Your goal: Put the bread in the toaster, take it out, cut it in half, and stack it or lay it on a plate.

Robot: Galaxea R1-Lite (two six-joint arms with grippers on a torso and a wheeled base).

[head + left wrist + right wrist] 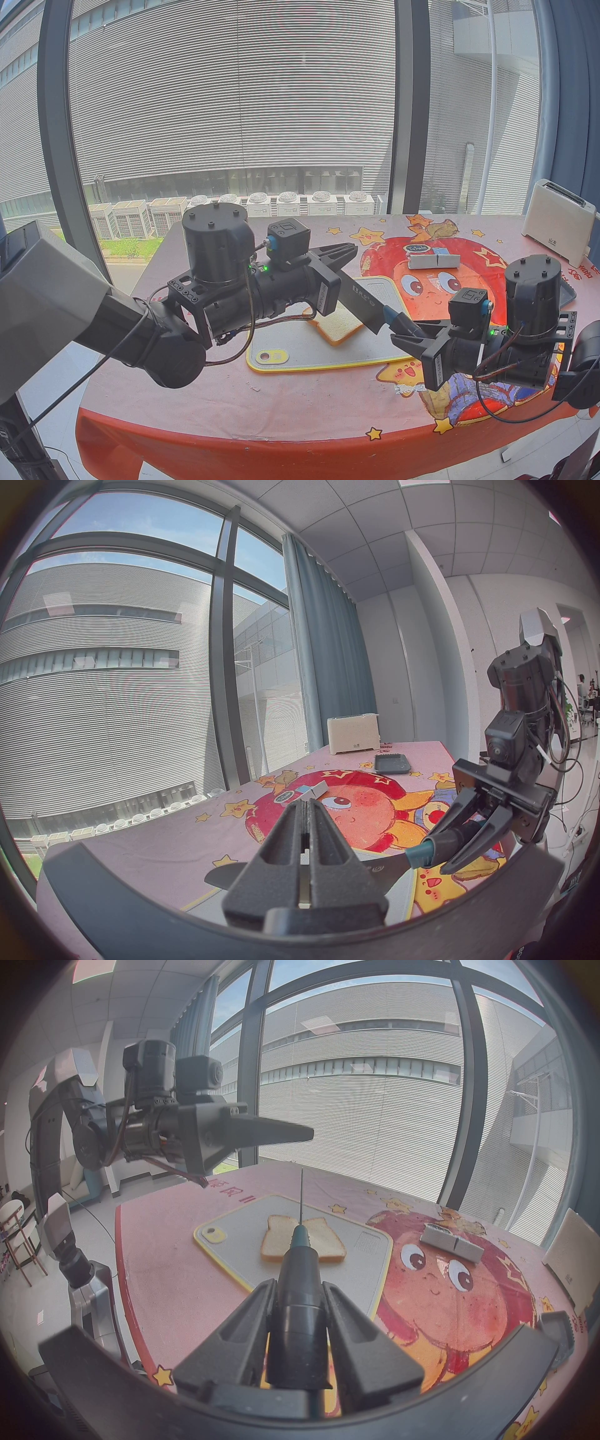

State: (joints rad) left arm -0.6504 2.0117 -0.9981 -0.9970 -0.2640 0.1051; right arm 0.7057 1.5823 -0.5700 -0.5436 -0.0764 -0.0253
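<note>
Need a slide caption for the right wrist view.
Right gripper holds the knife over the bread slice on the cutting board.

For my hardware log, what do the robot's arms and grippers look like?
Both arms are mostly matte black, with fat cylindrical wrist joints and loose black cables looping beside them. The left arm has a pale grey angular shell higher up. The left gripper and right gripper have black, tapered, wedge-shaped fingers. Each wrist carries a small black cube camera with a blue fitting.

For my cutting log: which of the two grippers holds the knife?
The right gripper: it clamps the knife by its handle; the left gripper is shut and empty.
</note>
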